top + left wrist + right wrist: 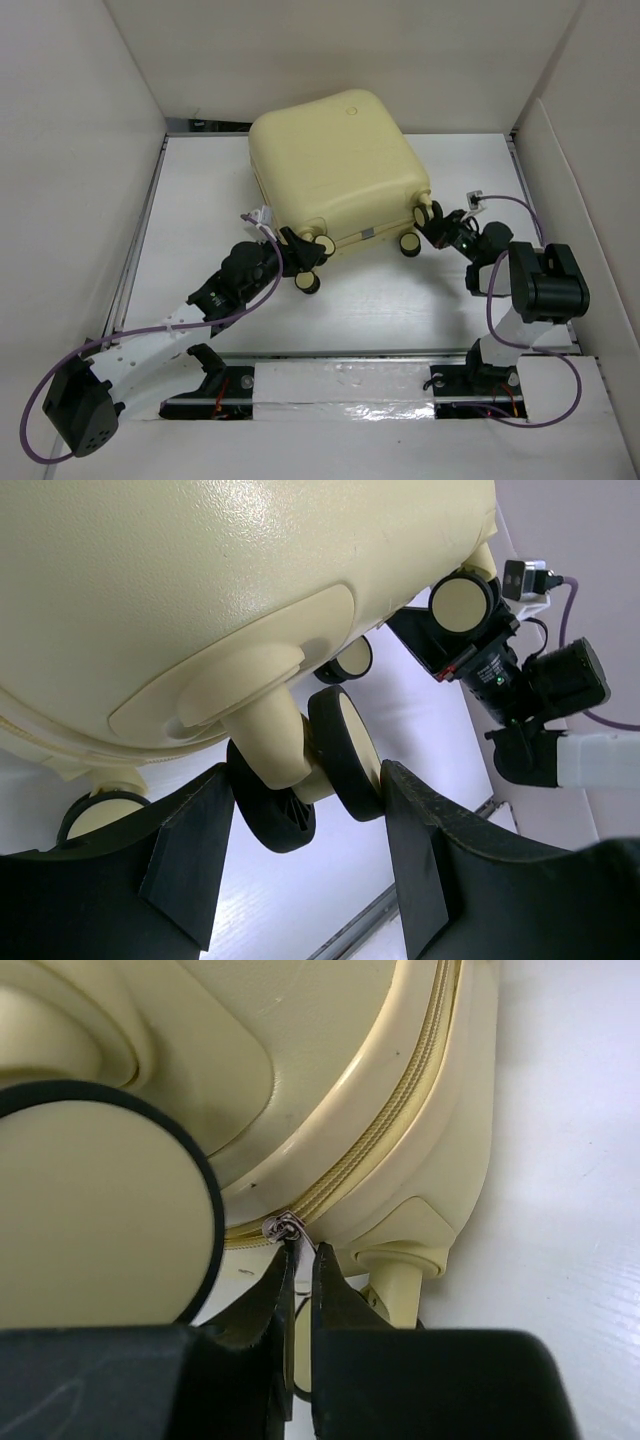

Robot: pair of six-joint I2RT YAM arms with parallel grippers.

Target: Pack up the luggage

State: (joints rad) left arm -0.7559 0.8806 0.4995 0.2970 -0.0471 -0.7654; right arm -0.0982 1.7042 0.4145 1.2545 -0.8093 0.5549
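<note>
Far-centre of tabletop (400, 300): luggage (335, 165) lies closed, wheeled end toward the near edge. Right gripper (301, 1250) jaws pinch the zipper pull (283, 1226) directly ahead; left gripper (307, 772) jaws clasp a caster wheel (345, 745).

Luggage (200, 580) cropped in 2 wrist views; zipper pull (283, 1226) partly hidden inside right gripper (300, 1255)

The left pincer (307, 775) holds a black wheel (345, 750) of the yellow suitcase (200, 580) between its two fingers (190, 850), above the white tabletop (300, 900).
</note>
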